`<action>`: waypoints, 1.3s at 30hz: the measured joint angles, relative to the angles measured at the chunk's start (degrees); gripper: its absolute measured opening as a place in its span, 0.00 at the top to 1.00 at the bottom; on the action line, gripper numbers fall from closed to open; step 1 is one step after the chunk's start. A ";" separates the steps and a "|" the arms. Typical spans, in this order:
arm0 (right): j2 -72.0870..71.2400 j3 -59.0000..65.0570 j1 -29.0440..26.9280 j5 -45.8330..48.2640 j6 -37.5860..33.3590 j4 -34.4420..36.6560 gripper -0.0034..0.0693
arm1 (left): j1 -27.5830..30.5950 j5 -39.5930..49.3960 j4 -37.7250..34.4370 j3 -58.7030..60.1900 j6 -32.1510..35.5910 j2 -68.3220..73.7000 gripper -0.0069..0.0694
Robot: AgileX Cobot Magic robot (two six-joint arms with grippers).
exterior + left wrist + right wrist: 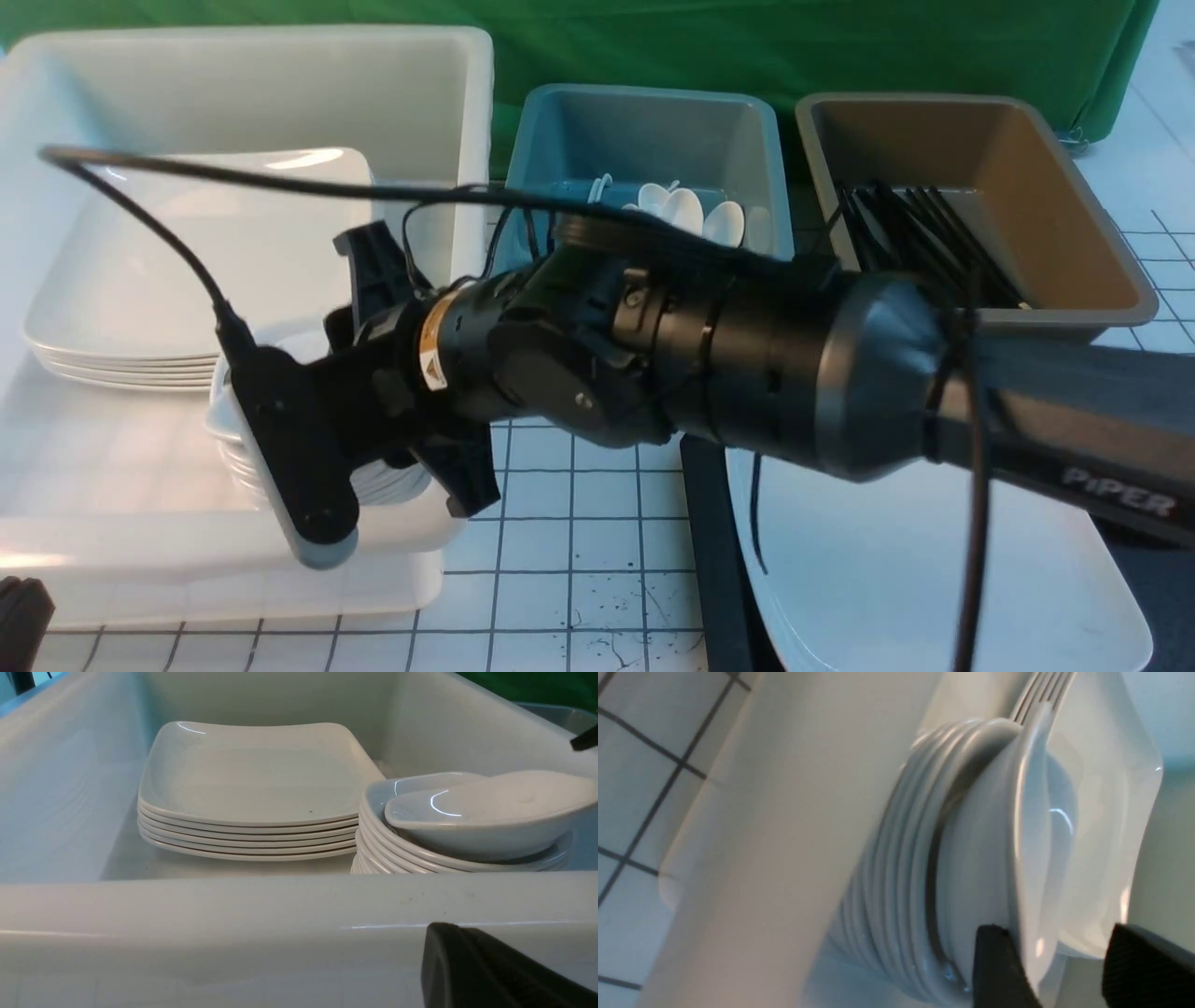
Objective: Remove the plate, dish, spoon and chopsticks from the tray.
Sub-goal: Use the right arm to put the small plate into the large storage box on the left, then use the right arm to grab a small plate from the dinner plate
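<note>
I find the right gripper (1057,940) with jaws parted astride the rim of the dish (985,868), which sits tilted atop the stack (887,882) in the white tub (280,84); the plate (934,579) lies to the robot's right, on the tray (709,523).

Right arm (747,364) reaches into white tub (448,112) above dish stack (385,481); plate (887,579) on tray (711,560).
</note>
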 joint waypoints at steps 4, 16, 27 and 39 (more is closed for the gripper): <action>-2.85 -0.11 0.00 1.73 1.95 -0.17 0.39 | 0.00 0.00 -0.30 0.00 0.00 0.00 0.90; -7.77 -0.37 0.00 10.67 16.18 -0.68 0.38 | 0.00 0.00 0.00 0.00 0.65 0.00 0.90; -23.29 -0.56 -0.54 35.97 49.93 -11.53 0.94 | 0.00 0.00 0.00 0.00 0.96 0.00 0.90; -36.43 15.50 -20.74 44.36 62.52 -12.72 0.94 | 0.00 0.00 0.00 0.00 0.96 0.00 0.90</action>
